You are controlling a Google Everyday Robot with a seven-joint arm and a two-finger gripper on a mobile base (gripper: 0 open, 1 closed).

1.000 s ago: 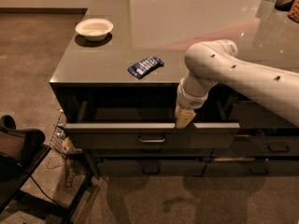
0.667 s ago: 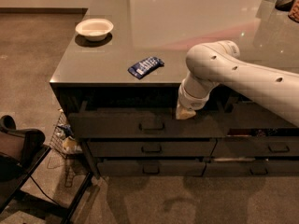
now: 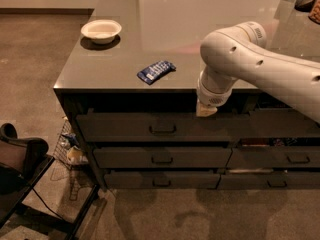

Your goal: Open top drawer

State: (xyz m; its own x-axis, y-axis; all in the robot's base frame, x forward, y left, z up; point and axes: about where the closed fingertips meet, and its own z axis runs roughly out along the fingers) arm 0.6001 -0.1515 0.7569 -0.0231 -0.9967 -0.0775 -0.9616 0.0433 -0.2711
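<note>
Under the front lip of the counter (image 3: 125, 59), my gripper (image 3: 206, 110) hangs at the upper edge of the top drawer (image 3: 125, 127), a little right of its bar handle (image 3: 162, 129). Whether it is open or closed I cannot tell. That drawer front looks pushed in, or nearly so. Up on the counter I see a white bowl (image 3: 101, 30) and a blue packet (image 3: 156, 71), apart from each other.

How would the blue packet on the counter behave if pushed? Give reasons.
The blue packet lies flat and looks crinkled: probably light, floppy, sliding not rolling. The glossy counter suggests little friction. The gripper hangs by the top drawer front.
</note>
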